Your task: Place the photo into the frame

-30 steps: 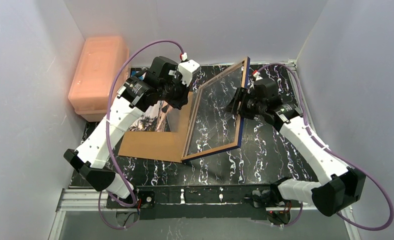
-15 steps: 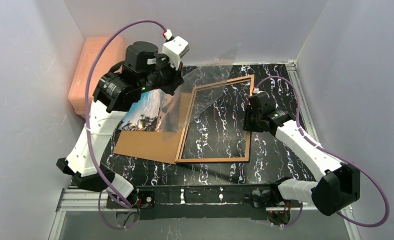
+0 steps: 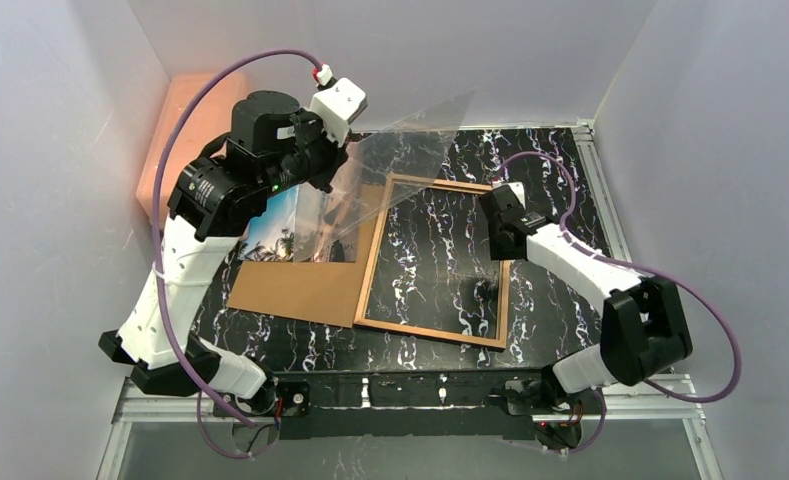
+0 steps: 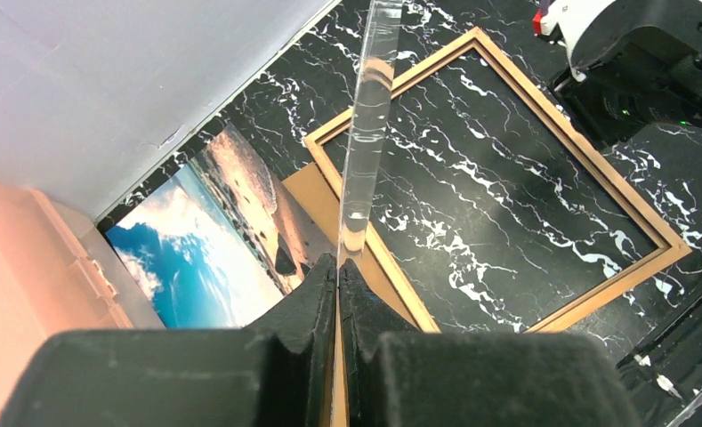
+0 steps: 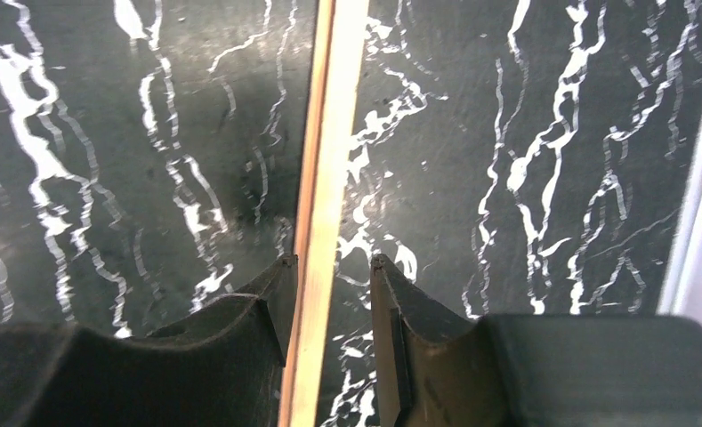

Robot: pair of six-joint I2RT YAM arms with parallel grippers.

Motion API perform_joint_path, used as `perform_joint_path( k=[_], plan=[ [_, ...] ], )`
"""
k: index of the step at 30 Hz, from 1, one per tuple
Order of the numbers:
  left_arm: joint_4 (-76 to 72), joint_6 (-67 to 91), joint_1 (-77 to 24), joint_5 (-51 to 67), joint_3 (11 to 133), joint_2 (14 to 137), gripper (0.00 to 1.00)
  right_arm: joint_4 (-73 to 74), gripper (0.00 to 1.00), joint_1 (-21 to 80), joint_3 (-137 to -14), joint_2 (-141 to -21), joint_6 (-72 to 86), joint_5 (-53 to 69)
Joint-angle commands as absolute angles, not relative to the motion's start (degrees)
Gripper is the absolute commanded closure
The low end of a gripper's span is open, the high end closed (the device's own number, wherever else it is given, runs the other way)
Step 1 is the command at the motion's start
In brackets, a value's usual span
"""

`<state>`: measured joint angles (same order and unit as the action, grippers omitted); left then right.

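a: where do things stand?

b: the frame (image 3: 375, 255) lies flat on the table (image 3: 560, 170), wood-brown back up, with nothing in its opening. the photo (image 3: 280, 225) is well left of it, lying on the brown backing board (image 3: 300, 285) near the pink box (image 3: 175, 120). so it's not in yet.

a: and the tools?

b: the left gripper (image 4: 338, 276) is pinched tight on one edge of the clear pane (image 4: 365, 133) and holds it up in the air, tilted above the photo and the frame's far corner. the right gripper (image 5: 329, 267) straddles the frame's right rail, jaws part way apart. one finger seems to touch the wood and the other shows a gap, though the wrist view is too close to be sure.

a: what could go wrong?

b: the pane is my worry. it's big, slick and held by a narrow strip at one edge, so its own weight could make it swivel or slip out and drop onto the photo or the rail. swinging it could also clip the back wall. and if the right jaws aren't really clamping, the frame may skate on the smooth table when something presses into it.

a: any writing or brands?

b: none i can read in any of the three views.
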<state>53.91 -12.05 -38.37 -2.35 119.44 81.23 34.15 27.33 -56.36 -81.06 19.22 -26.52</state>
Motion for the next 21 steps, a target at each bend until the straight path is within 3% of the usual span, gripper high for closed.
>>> perform_joint_path(
  k=[1,10,15,21],
  plan=[
    [52.0,-12.6,-38.1,-2.9,118.2,78.3,1.00,30.5,0.56,26.4,-57.3,-84.2,14.3,-34.9],
    [52.8,-11.4,-38.1,-1.9,116.9,77.9,1.00,29.0,0.51,23.4,-58.8,-87.7,14.0,-31.4],
    [52.8,-11.9,-38.1,-2.1,115.4,77.3,1.00,25.7,0.33,23.3,-59.3,-81.4,20.4,-16.7],
    [47.4,-17.1,-38.1,-0.6,105.6,72.2,1.00,19.2,0.11,23.4,-66.7,-74.1,39.8,6.7]
  ],
)
